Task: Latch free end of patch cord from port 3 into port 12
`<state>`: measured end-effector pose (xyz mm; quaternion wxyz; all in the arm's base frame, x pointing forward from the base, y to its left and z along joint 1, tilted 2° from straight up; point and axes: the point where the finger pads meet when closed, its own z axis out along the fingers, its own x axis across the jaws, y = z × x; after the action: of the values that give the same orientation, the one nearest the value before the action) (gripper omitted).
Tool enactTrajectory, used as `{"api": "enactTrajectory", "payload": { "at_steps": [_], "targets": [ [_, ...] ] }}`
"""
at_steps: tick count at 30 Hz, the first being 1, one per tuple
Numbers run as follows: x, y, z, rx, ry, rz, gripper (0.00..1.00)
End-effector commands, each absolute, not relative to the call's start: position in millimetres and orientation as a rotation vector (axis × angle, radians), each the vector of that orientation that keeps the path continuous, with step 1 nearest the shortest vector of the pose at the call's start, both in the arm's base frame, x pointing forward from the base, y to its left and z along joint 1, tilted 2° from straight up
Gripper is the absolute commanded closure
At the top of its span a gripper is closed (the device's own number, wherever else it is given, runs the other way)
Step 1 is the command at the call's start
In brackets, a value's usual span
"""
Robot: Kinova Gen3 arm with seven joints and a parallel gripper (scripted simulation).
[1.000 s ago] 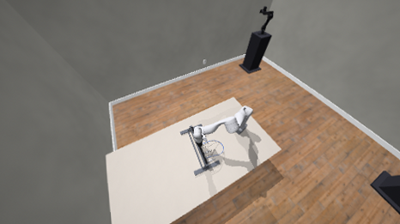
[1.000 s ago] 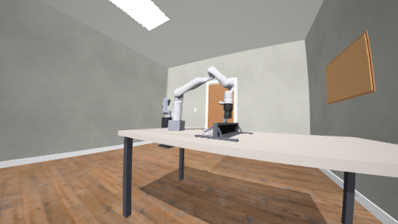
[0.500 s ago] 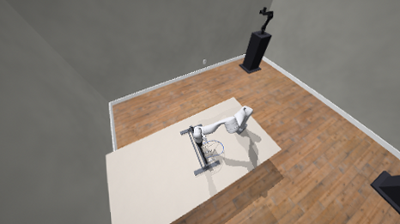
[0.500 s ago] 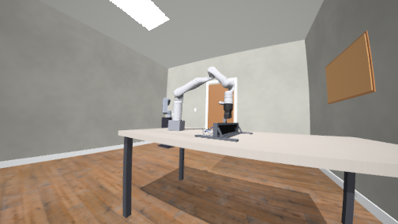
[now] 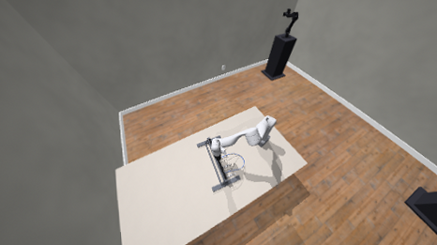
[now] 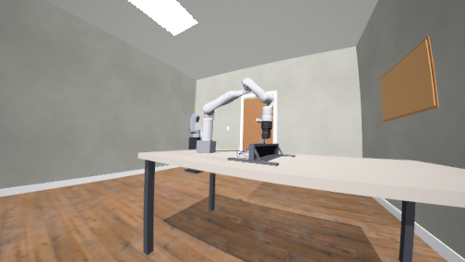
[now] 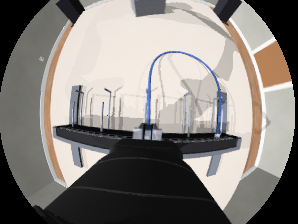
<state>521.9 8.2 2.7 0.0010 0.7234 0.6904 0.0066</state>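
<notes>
The rack with the dark patch panel (image 5: 218,166) (image 6: 265,151) (image 7: 210,145) stands on its feet on the table. The blue patch cord (image 5: 244,161) (image 7: 174,52) arches from a plugged end near the panel's right end in the wrist view to my gripper. My gripper (image 7: 148,128) (image 6: 263,140) is shut on the cord's free-end plug, low at the panel's jack row, near the middle of the panel. The fingers hide most of the plug and the jack there. Port numbers are too small to read, and whether the plug is latched cannot be seen.
The pale table (image 5: 164,198) (image 6: 346,168) carries the rack and the arm's base (image 6: 206,147). Several thin upright posts (image 7: 109,107) stand along the cord side of the panel. The rack's feet (image 5: 221,186) (image 7: 76,155) reach out across the table at both ends.
</notes>
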Motion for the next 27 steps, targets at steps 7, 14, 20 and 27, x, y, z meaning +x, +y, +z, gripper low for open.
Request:
{"api": "enactTrajectory", "payload": {
  "at_steps": [7,14,20,27],
  "targets": [
    [531.7,7.3,5.1,2.256,2.156,0.042,1.00],
    [533.0,7.2,5.3,2.254,2.155,0.045,1.00],
    [534.5,7.1,5.6,2.252,2.153,0.048,1.00],
    [536.1,7.0,5.9,2.249,2.151,0.051,1.00]
  ]
}}
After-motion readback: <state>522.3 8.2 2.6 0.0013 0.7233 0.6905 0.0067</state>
